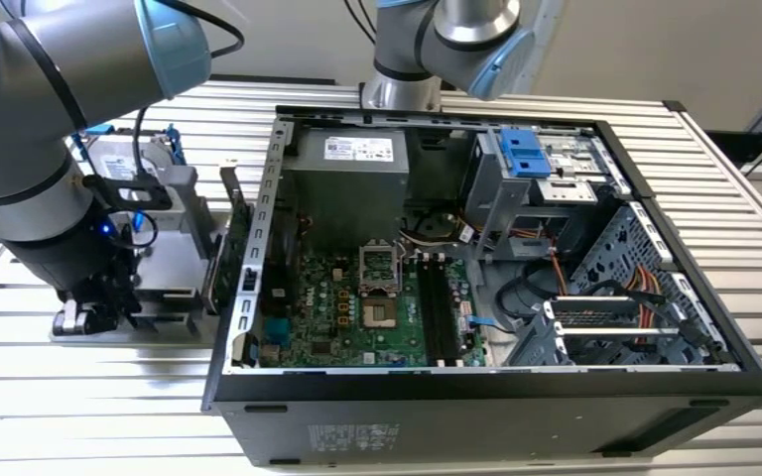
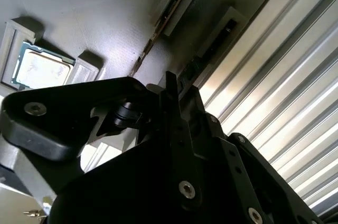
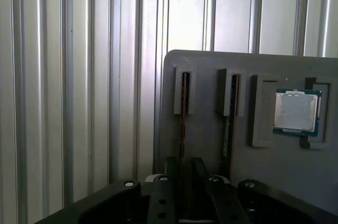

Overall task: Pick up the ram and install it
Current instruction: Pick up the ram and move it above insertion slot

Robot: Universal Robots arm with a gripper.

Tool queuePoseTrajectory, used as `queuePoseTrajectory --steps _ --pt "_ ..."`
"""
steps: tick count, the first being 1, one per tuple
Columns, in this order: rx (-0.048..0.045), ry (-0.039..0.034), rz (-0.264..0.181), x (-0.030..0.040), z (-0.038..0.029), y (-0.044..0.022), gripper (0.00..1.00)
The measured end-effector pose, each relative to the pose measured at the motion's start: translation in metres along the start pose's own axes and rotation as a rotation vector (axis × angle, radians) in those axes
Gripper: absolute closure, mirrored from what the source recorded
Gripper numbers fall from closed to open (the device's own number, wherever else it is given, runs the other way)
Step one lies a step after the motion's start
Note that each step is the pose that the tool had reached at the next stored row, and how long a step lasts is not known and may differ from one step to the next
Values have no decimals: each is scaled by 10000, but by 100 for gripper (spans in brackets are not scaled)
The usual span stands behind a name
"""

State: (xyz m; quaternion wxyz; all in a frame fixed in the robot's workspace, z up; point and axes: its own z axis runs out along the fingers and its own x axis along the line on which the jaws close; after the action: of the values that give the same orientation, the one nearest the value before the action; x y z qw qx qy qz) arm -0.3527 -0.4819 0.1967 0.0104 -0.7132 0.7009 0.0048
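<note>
Grey tray (image 3: 208,134) holds ram (image 3: 182,126) by tool (image 3: 185,165), grip unclear; exterior view shows computer case (image 1: 487,421).

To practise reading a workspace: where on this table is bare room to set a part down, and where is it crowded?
Bare slats of the table lie at the exterior view's lower left, in front of the grey fixture, and along the exterior view's right of the computer case. Crowded: inside the case and on the fixture.
</note>
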Motion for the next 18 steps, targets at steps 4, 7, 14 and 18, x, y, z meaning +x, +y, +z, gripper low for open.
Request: queuePoseTrajectory --steps 4,7,14,18 --pt "0 0 -6 0 1 0 100" --pt "0 0 -11 0 2 0 100" --pt "0 0 -24 0 4 0 100" --pt "-1 0 -31 0 4 0 100"
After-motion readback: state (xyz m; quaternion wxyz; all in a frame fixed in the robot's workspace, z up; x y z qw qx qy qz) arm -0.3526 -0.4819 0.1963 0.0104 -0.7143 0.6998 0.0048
